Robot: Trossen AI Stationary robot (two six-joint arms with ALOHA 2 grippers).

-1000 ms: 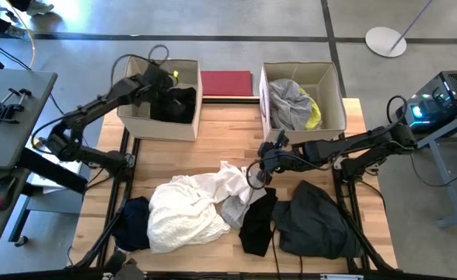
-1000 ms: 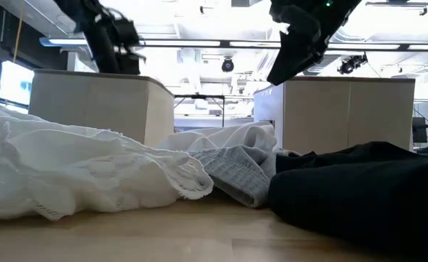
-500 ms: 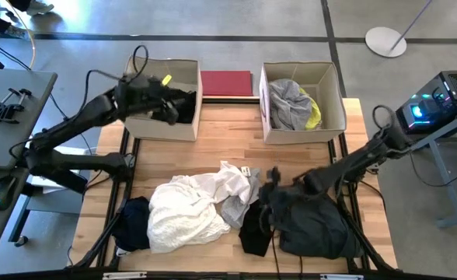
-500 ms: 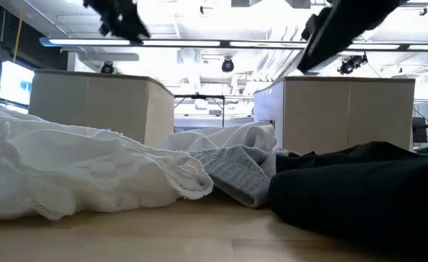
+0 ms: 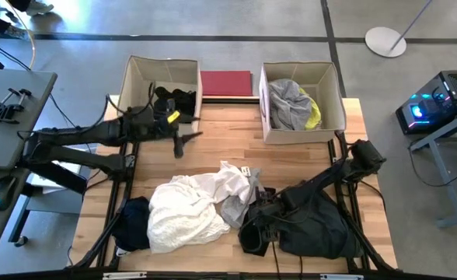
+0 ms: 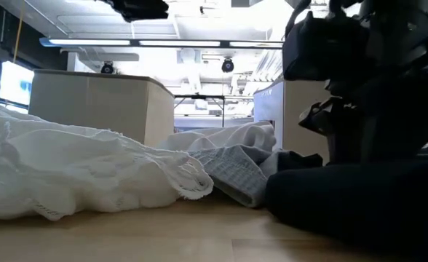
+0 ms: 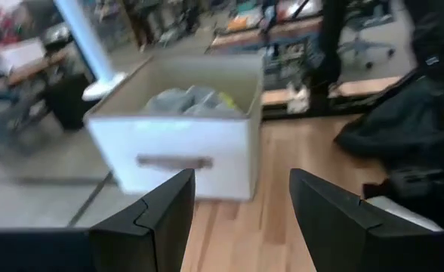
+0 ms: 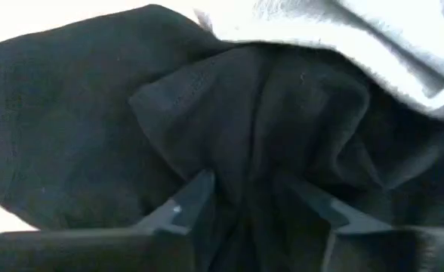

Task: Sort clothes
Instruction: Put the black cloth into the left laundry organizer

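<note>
A pile of clothes lies at the table's near side: a white garment (image 5: 186,210), a grey patterned piece (image 5: 236,208), a navy one (image 5: 134,222), a small black garment (image 5: 253,232) and a large dark one (image 5: 318,225). My right gripper (image 5: 261,214) is down on the small black garment, jaws apart, with a raised fold between its fingers. My left gripper (image 5: 180,144) hangs open and empty in front of the left box (image 5: 135,93), which holds black clothes (image 5: 183,99). It points nearly level across the table at the right box (image 7: 184,143). My right gripper comes from above, slanting down from the table's right side. Its two fingertips (image 8: 188,204) are pushed into the black garment on either side of a raised fold (image 8: 252,174). The jaws stand apart around that fold. The garment lies on the table.
The right box (image 5: 333,93) holds grey and yellow clothes (image 5: 291,101). A flat dark-red rectangle (image 5: 227,82) lies between the boxes. Bare wood (image 5: 228,140) shows in the table's middle. In the low view the white garment (image 6: 76,167) fills the near left.
My left gripper has drawn out of the left box toward the table's near side and middle, and has tipped up from pointing down to nearly level. My right gripper has swung from above the table's middle toward the near edge and come down onto the black garment.
</note>
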